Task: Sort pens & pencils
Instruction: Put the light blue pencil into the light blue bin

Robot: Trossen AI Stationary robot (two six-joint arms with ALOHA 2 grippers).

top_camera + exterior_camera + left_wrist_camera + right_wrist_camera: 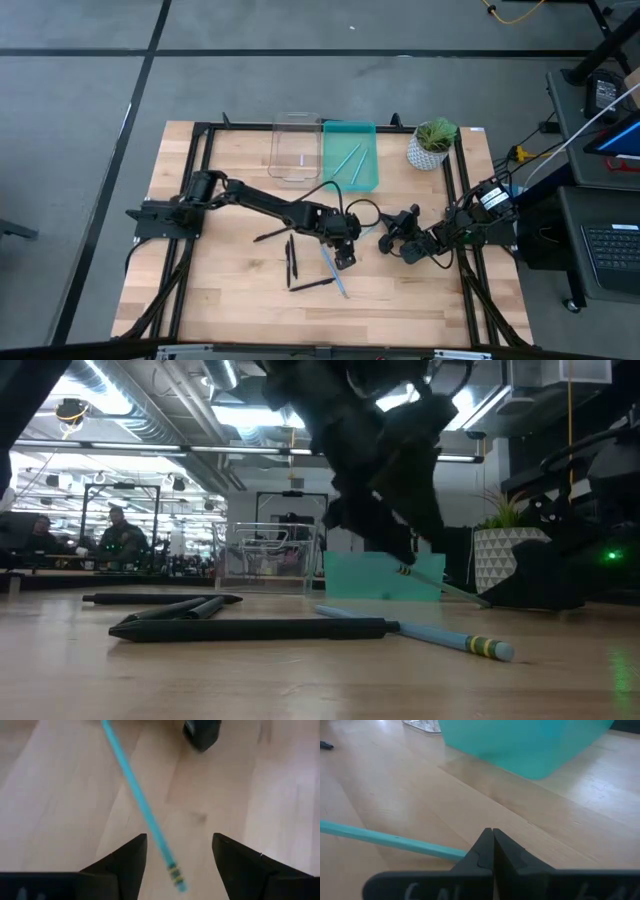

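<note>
Teal bin holds two teal pencils; the clear bin looks empty. Four black pens and one teal pencil lie on the table. Left tool hangs released over that pencil; right tool waits clenched nearby.

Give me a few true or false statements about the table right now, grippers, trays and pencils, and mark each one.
1. The left gripper is open above a teal pencil. True.
2. The right gripper is open. False: it is shut.
3. The teal tray holds teal pencils. True.
4. The clear tray stands right of the teal tray. False: it stands to its left.
5. The plant sits inside the clear tray. False: it stands right of the teal tray.
</note>
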